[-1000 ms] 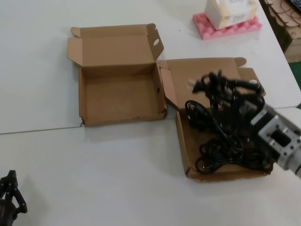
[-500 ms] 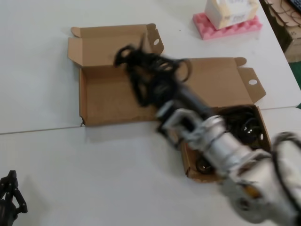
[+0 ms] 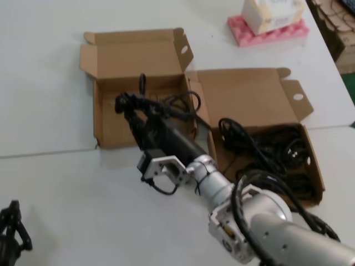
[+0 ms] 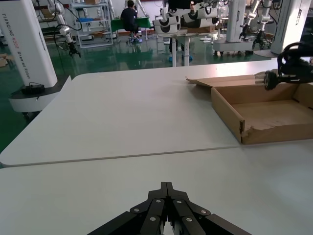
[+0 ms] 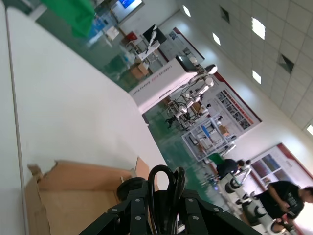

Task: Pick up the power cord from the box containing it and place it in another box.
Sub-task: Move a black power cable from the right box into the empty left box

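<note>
The fingers of the right gripper (image 3: 145,119) are closed around the power cord (image 3: 161,105), which is held over another box (image 3: 105,119) on the white worktop (image 3: 83,188). The remaining cords (image 3: 272,152) lie in the right-hand box. The left gripper (image 4: 166,208) is seen closed low above the worktop's near edge.

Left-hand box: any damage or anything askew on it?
Yes. The left-hand box has a ragged, torn front wall, plain in the left wrist view. The right gripper holds the power cord over it; nothing has spilled.
</note>
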Controlling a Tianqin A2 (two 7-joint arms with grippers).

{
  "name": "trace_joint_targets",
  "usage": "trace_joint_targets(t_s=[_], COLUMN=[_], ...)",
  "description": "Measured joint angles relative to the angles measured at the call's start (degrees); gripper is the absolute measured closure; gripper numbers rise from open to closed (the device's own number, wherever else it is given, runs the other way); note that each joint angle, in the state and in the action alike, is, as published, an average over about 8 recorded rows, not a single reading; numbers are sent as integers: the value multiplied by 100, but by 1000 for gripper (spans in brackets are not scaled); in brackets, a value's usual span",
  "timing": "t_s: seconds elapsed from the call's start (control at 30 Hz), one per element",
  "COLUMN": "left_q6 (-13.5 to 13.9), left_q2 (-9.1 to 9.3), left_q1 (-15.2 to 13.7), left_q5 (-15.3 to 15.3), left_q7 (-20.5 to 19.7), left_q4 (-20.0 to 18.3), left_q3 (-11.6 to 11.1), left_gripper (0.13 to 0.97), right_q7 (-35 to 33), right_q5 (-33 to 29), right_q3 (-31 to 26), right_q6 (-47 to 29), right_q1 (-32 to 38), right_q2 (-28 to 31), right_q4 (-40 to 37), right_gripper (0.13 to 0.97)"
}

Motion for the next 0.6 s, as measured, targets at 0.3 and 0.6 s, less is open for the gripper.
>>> trace_joint_targets(t_s=[0.3,0.6], left_q6=[0,0], left_q2=[0,0], left_q1=[0,0], left_q5=[0,0], left_q7=[0,0], left_q4=[0,0], left_q3=[0,0], left_gripper=[934,934], right_q7=[0,0], right_q5=[-295,34], right_q3=[-69,-76], right_q6=[720,869], right_q1=[192,203], right_q2=[-679,-689], right_q4=[-1420,-1363], right_gripper=[817,725])
